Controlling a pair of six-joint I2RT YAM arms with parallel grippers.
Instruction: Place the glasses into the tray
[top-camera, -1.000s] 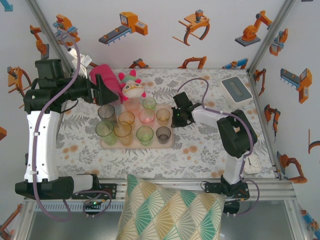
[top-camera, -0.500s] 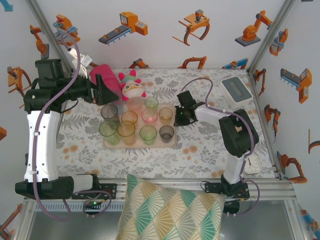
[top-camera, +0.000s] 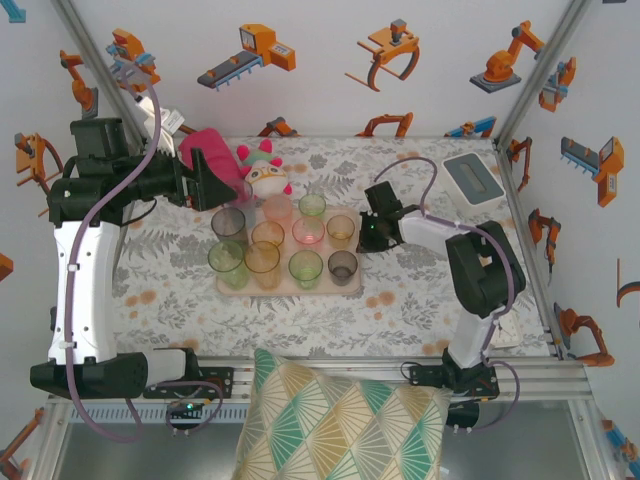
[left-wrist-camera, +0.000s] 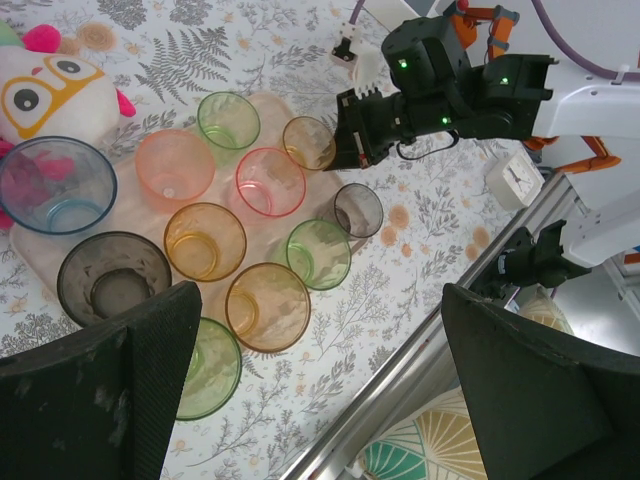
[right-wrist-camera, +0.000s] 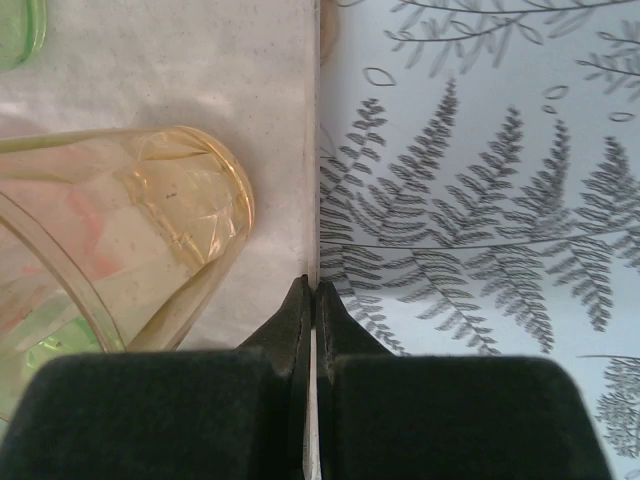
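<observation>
In your right wrist view the amber glass (right-wrist-camera: 130, 225) runs off the left edge, and the rim of the tray (right-wrist-camera: 200, 80) vanishes inside the right gripper (right-wrist-camera: 313, 288), clamped on it.

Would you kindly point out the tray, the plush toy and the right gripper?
tray (right-wrist-camera: 200, 80): right wrist view, bare floor near its edge.
plush toy (top-camera: 266, 178): top external view, its face.
right gripper (right-wrist-camera: 312, 292): right wrist view, between fingertips.

Tinted translucent plastic tumblers (top-camera: 266, 258) stand on the flat beige-pink rectangular tray (top-camera: 283, 291) on the fern-printed tabletop (top-camera: 420, 300); the right hand (top-camera: 366, 233) meets its right edge
</observation>
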